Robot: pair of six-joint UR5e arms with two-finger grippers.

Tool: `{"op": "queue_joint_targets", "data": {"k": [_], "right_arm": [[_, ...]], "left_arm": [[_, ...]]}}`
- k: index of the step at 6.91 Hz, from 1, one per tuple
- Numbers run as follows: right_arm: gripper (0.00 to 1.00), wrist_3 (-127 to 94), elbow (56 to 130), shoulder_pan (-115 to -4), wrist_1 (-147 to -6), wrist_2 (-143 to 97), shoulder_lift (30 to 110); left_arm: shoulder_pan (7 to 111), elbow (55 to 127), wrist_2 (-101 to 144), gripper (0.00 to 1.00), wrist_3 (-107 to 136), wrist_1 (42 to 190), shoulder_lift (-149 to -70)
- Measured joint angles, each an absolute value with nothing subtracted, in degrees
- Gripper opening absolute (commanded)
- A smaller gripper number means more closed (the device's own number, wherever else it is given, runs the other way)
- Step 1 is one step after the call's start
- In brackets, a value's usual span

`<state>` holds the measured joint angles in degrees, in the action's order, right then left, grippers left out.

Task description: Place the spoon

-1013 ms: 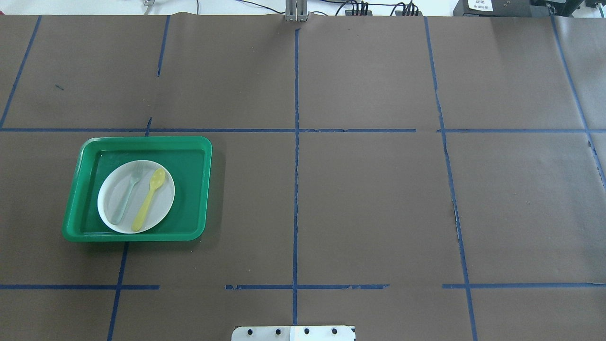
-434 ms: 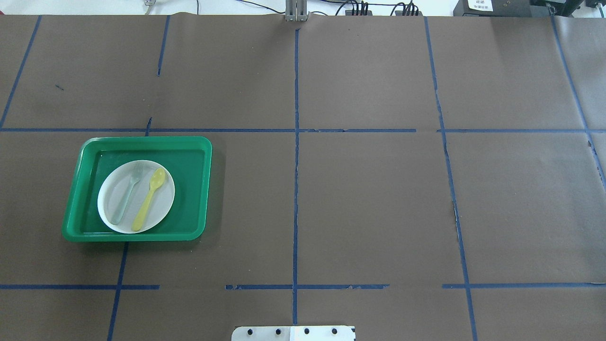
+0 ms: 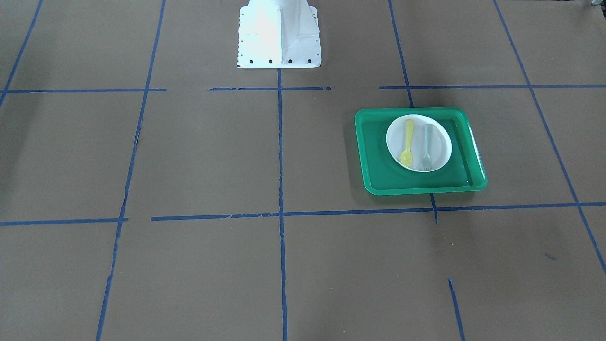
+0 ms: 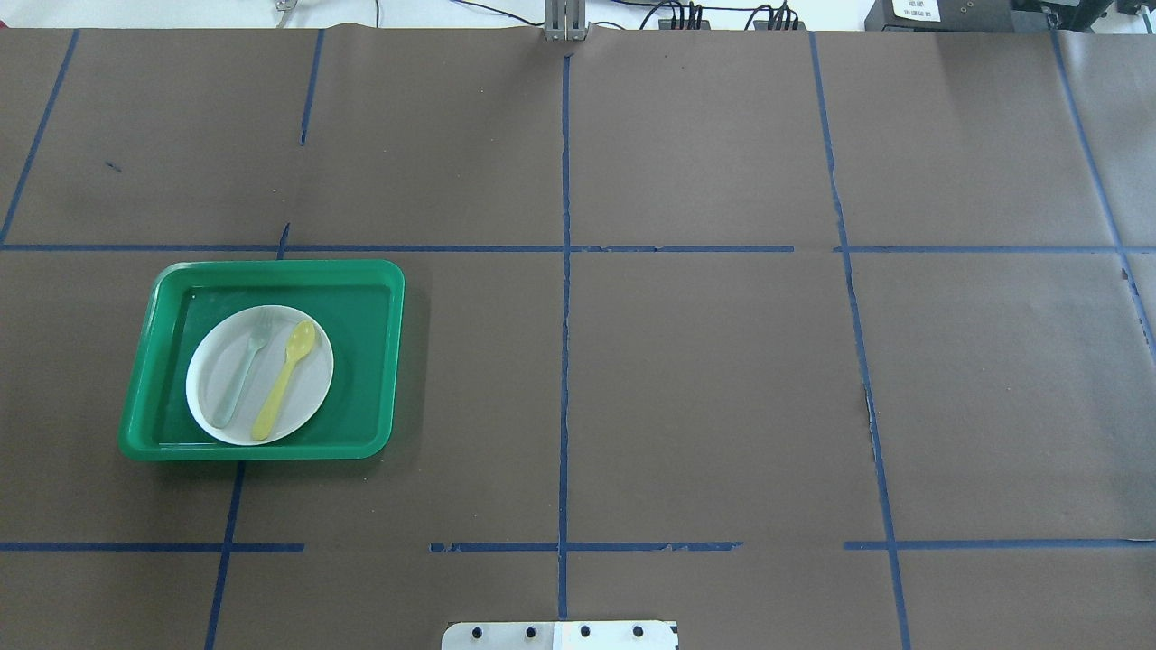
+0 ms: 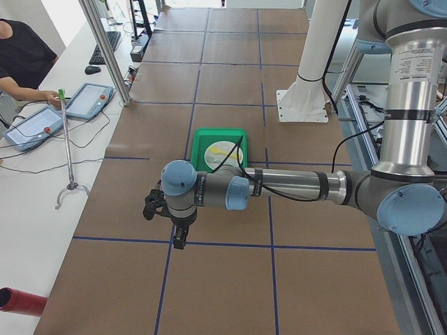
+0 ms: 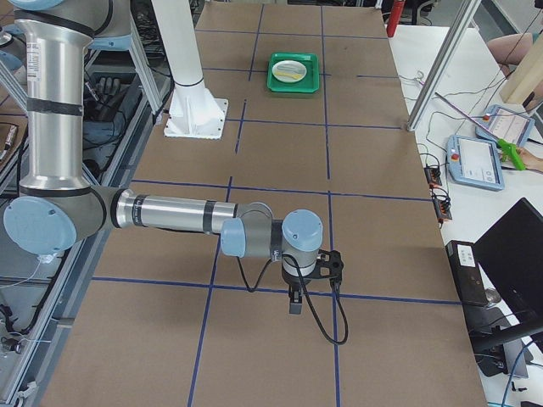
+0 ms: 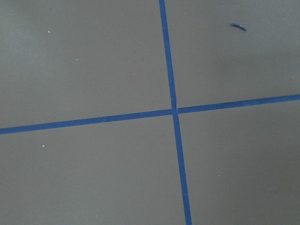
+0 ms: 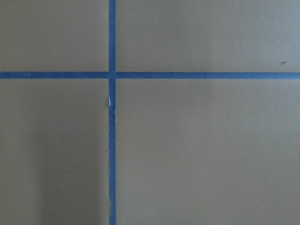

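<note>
Nothing moves on the worktop [image 4: 722,379] over the last second. The yellow plastic spoon [image 4: 284,379] lies exactly as before on the white plate [image 4: 312,397] inside the green tray [image 4: 366,361], just beside a pale grey-green fork [image 4: 242,368]. The placing is still to come. Count: one spoon, one fork, one plate, one tray, two tools. The left tool [image 5: 178,237] and the right tool [image 6: 293,303] hang well apart from the tray. Whether either is wide or narrow cannot be told.

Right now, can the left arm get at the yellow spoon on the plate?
Probably yes. The spoon lies uncovered on the plate in the tray, apart from the fork, with nothing above it. The left hand hangs over the table on that same side.
</note>
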<state>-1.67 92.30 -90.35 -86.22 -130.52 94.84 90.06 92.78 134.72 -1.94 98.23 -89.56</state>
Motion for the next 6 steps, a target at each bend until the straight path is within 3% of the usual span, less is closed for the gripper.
{"op": "queue_joint_targets", "data": {"k": [1,3,6], "right_arm": [[1.00,-1.67,92.31,-90.35,-86.22,-130.52,94.84],[1.00,-1.67,92.33,-90.35,-86.22,-130.52,94.83],[1.00,-1.67,92.35,-90.35,-86.22,-130.50,94.83]], "left_arm": [[86.32,94.46,134.96,1.00,1.03,99.74,-90.16],[76.03,98.44,134.52,0.88,7.70,100.54,-93.50],[61.38,100.21,128.04,0.83,22.26,100.54,-101.67]]}}
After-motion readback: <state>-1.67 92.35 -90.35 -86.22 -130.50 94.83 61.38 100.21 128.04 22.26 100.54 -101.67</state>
